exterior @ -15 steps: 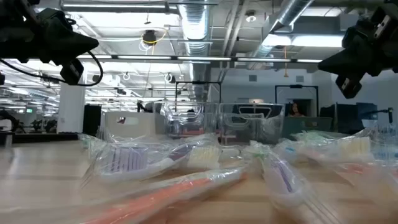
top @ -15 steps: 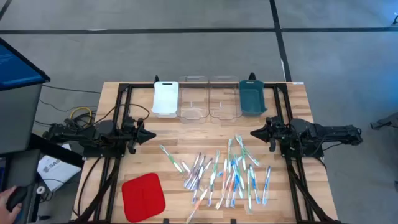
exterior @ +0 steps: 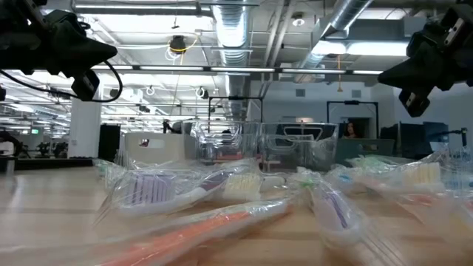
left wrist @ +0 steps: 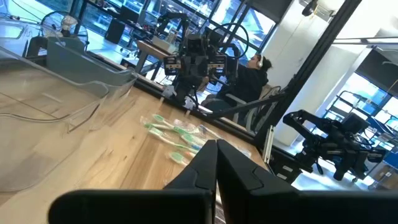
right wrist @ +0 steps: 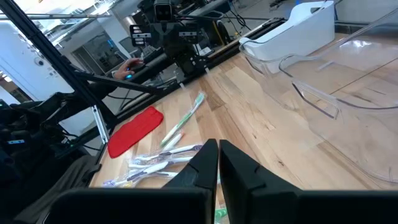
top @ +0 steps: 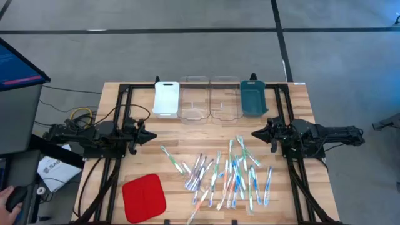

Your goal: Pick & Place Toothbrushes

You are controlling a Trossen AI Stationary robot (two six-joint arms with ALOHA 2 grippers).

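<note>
Several wrapped toothbrushes (top: 225, 175) lie scattered flat on the wooden table's near middle and right; they also show close up in the low view (exterior: 222, 192). My left gripper (top: 154, 134) hovers shut at the table's left, above the wood, pointing toward the right. My right gripper (top: 255, 134) hovers shut at the right, pointing toward the left, just beyond the pile's far side. Both are clear of the brushes. In the wrist views each pair of fingers is together (left wrist: 215, 163) (right wrist: 218, 158).
Along the far edge stand a white tray (top: 166, 98), two clear trays (top: 194, 100) (top: 224, 100) and a teal tray (top: 253, 99). A red square pad (top: 144, 197) lies near the front left. A person's hand (top: 12, 199) shows off the table at left.
</note>
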